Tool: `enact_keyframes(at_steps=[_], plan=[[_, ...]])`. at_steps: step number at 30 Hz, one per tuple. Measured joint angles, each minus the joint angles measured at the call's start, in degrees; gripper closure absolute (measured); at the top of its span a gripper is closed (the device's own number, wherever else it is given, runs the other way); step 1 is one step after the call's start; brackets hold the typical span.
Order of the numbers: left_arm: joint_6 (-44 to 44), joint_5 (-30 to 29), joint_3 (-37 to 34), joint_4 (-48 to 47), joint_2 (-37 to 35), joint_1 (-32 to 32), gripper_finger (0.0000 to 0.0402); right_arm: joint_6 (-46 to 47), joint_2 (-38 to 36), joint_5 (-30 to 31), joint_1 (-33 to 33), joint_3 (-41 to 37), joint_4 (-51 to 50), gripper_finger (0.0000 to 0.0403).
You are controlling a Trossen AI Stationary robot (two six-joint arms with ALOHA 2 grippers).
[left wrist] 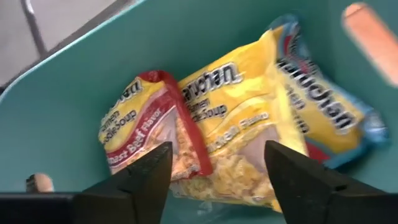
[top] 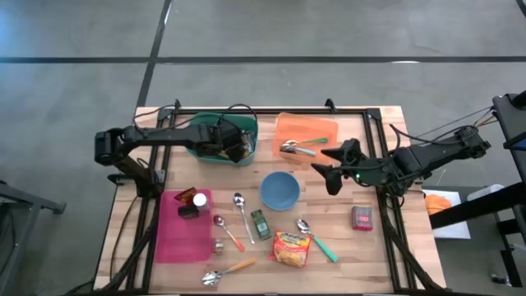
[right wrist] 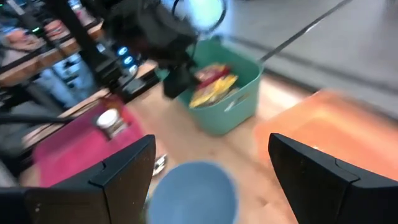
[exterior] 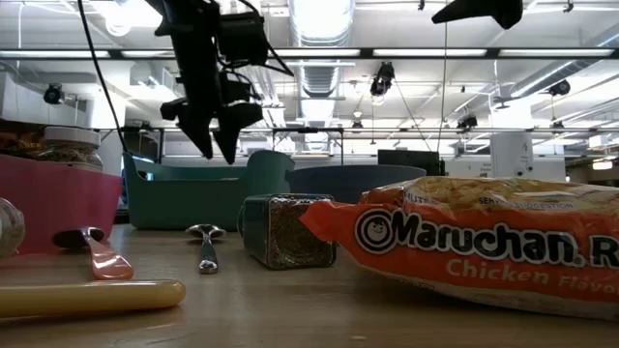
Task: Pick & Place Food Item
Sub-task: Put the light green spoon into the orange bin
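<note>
Drop-off step, by the look of it — the left gripper (top: 233, 146) hangs over the teal bin (top: 196, 153) at the table's back, fingers (left wrist: 140, 177) spread and holding nothing, with the yellow noodle packets (left wrist: 233, 124) lying on the bin floor directly beneath the gap. The next move calls for lifting that arm straight out, clear of the bin wall. The right gripper (top: 329, 164) is in motion just right of the orange tray (top: 325, 127) and the blue bowl (top: 280, 190) — open, empty — and an orange noodle packet (top: 291, 248) lies at the table's front.
</note>
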Motion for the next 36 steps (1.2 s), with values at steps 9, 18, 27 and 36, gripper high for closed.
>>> enact_keyframes(at_steps=[9,18,27,36], plan=[[8.7,5.4,5.4,0.2,-3.3,-0.2,0.0123,16.8,4.5,-20.4,-0.6,0.0,-7.2,0.0094],[10.3,8.3,6.6,0.2,-7.2,-0.2,0.0123,15.9,15.0,-37.0,0.8,-0.1,-10.6,0.0094],[10.4,9.6,6.6,-0.2,-8.0,-0.6,0.0123,0.3,22.4,-41.3,5.1,-0.1,-12.3,0.0094],[10.8,10.4,6.5,-0.2,-8.0,-0.9,0.0123,-1.1,31.0,-41.7,10.6,-0.1,-11.6,0.0094]])
